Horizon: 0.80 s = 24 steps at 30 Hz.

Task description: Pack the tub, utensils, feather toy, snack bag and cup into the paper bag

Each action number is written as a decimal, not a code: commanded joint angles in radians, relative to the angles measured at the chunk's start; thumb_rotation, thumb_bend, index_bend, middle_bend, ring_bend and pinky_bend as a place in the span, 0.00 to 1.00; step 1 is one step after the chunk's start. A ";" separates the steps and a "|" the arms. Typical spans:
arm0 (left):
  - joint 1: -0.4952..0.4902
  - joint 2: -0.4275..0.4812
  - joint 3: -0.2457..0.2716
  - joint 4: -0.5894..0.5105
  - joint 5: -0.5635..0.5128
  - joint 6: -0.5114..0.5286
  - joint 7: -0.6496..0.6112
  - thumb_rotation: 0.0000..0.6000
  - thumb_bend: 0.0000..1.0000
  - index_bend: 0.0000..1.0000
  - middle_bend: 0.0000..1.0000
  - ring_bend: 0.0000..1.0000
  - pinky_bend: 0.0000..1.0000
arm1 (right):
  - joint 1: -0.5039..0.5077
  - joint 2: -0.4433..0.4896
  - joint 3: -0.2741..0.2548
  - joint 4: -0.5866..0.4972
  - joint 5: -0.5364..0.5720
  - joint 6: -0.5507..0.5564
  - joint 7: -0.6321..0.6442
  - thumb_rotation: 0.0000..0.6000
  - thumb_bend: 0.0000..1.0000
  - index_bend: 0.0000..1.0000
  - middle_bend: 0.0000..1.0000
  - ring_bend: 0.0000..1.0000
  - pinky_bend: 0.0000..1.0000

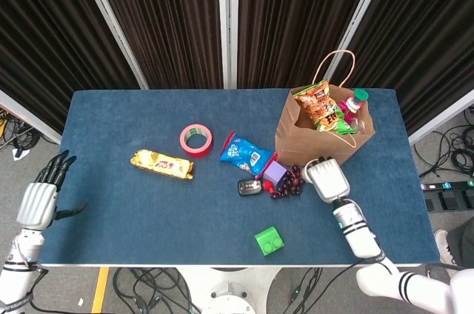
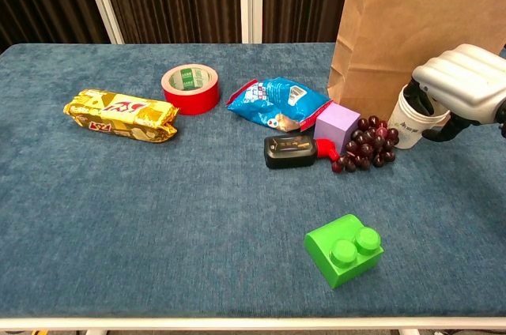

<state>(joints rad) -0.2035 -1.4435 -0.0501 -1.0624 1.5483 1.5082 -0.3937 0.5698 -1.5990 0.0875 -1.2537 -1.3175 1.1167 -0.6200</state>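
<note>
The brown paper bag stands open at the table's right rear. An orange snack bag and a green-topped item stick out of its mouth. Just in front of the bag stands the white paper cup. My right hand covers its top, with fingers inside the rim and the thumb against its outer side, so it holds the cup. From the head view the cup is almost fully hidden under the hand. My left hand hangs open beyond the table's left edge.
Dark grapes, a purple block, a black bottle with a red cap and a blue snack packet lie left of the cup. Further left are a red tape roll and a gold biscuit pack. A green brick sits near the front edge.
</note>
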 commanded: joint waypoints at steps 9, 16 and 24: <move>0.003 0.002 -0.002 -0.003 0.001 0.010 -0.006 1.00 0.08 0.11 0.09 0.03 0.20 | -0.041 0.056 -0.029 -0.090 -0.075 0.092 -0.004 1.00 0.21 0.76 0.61 0.50 0.63; 0.002 0.007 -0.002 -0.009 0.005 0.012 -0.006 1.00 0.08 0.11 0.09 0.04 0.20 | -0.084 0.201 -0.054 -0.348 -0.191 0.210 -0.051 1.00 0.21 0.76 0.61 0.50 0.63; -0.005 0.015 -0.003 -0.039 0.015 0.017 0.016 1.00 0.08 0.11 0.09 0.03 0.20 | -0.070 0.350 -0.005 -0.689 -0.351 0.278 -0.136 1.00 0.20 0.76 0.61 0.50 0.63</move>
<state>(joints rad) -0.2073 -1.4294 -0.0531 -1.0992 1.5624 1.5253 -0.3794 0.4961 -1.3162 0.0536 -1.8318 -1.5971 1.3546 -0.7110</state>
